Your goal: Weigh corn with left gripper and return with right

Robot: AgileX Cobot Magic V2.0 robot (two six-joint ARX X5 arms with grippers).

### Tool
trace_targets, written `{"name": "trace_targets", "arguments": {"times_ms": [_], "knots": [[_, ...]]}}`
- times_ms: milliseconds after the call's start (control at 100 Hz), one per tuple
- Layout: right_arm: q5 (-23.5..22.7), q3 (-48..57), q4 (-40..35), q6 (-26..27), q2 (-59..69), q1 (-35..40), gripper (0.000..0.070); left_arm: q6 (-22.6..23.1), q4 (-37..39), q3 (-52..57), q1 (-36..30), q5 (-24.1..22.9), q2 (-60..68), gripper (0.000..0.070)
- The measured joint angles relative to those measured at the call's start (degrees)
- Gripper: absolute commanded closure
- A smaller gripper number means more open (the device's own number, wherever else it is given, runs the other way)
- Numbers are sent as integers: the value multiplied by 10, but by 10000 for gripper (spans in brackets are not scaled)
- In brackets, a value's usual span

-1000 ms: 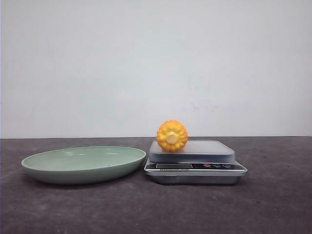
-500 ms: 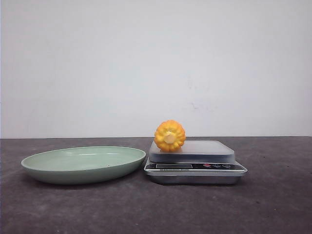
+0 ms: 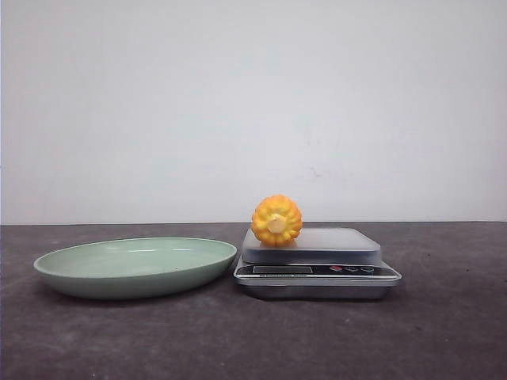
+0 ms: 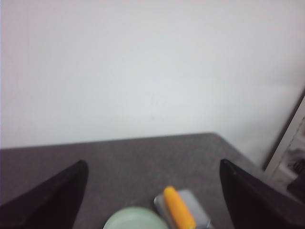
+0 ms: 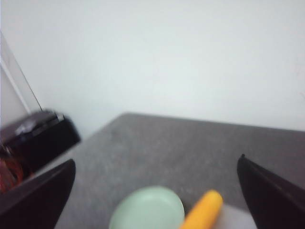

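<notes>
**Corn sitting on the scale, both claws spread and empty**

The left gripper (image 4: 152, 210) is hanging with its black fingers (image 4: 45, 200) spread wide, pinching nothing. The right gripper (image 5: 157, 205) is likewise gaping, its fingers (image 5: 271, 198) well apart. Beyond both, the corn (image 3: 277, 220) is lying on the left part of the kitchen scale's (image 3: 317, 269) platform, pale cut end facing the camera. The pale green plate (image 3: 135, 267) is resting just beside the scale, toward the tabletop's left edge. The dark grey, matte tabletop (image 3: 253, 340) is meeting a plain white wall (image 3: 253, 103) at its far edge. The scale's display and button markings are too small to read.
</notes>
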Motion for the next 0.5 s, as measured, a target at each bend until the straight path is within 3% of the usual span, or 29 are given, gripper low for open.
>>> {"name": "trace_targets", "arguments": {"times_ms": [280,500], "knots": [[7,1,123,67,99,42,6,6,0,-68,0,0,-21,192],[101,1,103,70,213,119,21,12,0,-92,0,3,-20,192]]}}
